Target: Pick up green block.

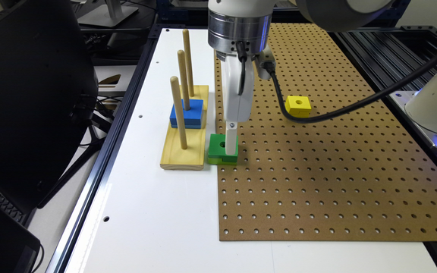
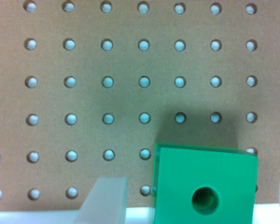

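While the peg stand (image 1: 185, 149) sits just to the exterior view's left of it, the green block (image 2: 204, 186) rests on the pegboard (image 2: 84, 93) edge between spread, released fingers (image 2: 102, 200), roughly centred: both pale pads apart, about equally far off.

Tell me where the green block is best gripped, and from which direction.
Grip the green block across two opposite flat side faces, coming straight down from above. It lies flat on the pegboard, its hole up, so the sides are parallel and free. The wooden peg base stands close on the exterior view's left, so a finger there has little room. The gripper already straddles it, open.
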{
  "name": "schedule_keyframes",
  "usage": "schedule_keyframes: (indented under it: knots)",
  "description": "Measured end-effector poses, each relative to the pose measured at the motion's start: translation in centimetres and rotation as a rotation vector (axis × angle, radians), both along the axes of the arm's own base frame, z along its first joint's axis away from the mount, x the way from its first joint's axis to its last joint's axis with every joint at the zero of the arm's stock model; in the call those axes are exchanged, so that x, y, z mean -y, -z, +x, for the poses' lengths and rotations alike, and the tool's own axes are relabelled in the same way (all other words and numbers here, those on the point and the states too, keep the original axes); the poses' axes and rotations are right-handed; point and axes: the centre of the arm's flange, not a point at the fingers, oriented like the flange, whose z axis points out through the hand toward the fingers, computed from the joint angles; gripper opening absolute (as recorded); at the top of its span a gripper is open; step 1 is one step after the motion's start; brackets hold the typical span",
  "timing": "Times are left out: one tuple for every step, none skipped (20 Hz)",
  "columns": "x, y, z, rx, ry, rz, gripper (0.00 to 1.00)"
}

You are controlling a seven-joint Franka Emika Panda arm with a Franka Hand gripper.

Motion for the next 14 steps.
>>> schedule_keyframes:
  knots:
    - [0.0,0.0,0.0,0.001,0.0,0.0,1.0]
    - [0.0,-0.1,0.1,0.002,0.0,0.0,1.0]
    - [0.0,-0.1,0.1,0.002,-0.001,0.001,1.0]
    - [-0.1,-0.1,0.1,0.003,-0.001,0.001,1.0]
    - [-0.1,-0.1,0.1,0.003,-0.001,0.001,1.0]
    - [-0.1,-0.1,0.1,0.003,-0.001,0.001,1.0]
    - [-0.1,-0.1,0.1,0.003,-0.001,0.001,1.0]
    - [-0.1,0.0,0.1,0.0,-0.001,0.001,1.0]
    - [-0.1,0.5,0.1,-0.003,-0.001,0.001,1.0]
    - [-0.1,1.0,0.0,-0.005,0.0,0.002,1.0]
    - [-0.1,1.9,0.0,-0.005,0.0,0.004,1.0]
    - [-0.1,2.8,0.0,-0.004,0.001,0.006,1.0]
    - [-0.1,3.6,0.0,-0.003,0.002,0.009,1.0]
    - [-0.2,4.1,0.1,-0.002,0.003,0.011,1.0]
